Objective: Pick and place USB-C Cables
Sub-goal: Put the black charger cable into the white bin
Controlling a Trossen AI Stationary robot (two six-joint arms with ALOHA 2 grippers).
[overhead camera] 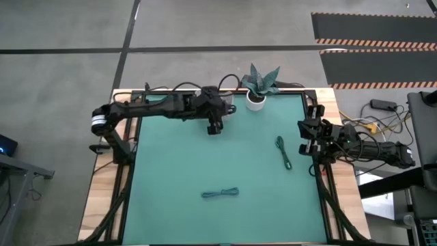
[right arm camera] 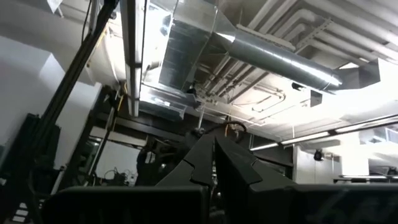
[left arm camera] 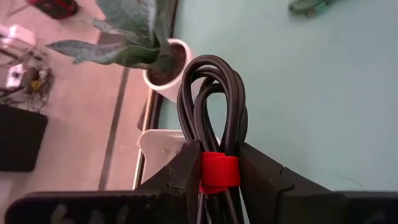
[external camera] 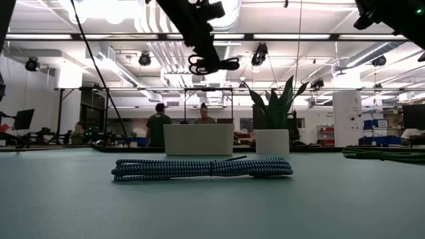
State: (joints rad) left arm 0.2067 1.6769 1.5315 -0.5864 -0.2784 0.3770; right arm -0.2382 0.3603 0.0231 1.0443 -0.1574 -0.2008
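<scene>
My left gripper [overhead camera: 214, 128] hangs over the table's far middle, shut on a dark cable bundle [left arm camera: 211, 93] with a red band. It shows high up in the low view [external camera: 207, 46]. The green cable [overhead camera: 283, 152] lies flat on the mat's right part. The teal-blue cable [overhead camera: 220, 193] lies flat near the near edge, in front of the low camera [external camera: 202, 168]. My right gripper [overhead camera: 304, 137] waits at the table's right edge, shut, pointing up at the ceiling [right arm camera: 214, 163]. My left gripper pinches the dark cable bundle between its two fingers at the red band [left arm camera: 219, 169]. The looped end [left arm camera: 214, 68] sticks out past the fingertips. The bundle is lifted clear of the table, and its loop [external camera: 214, 64] shows high above the mat.
A plant in a white pot [overhead camera: 257, 101] stands at the far edge, just right of my left gripper. A white box [external camera: 199, 139] sits beside it at the far edge. Bare green mat [overhead camera: 177, 164] spreads between the cables. People stand in the room behind.
</scene>
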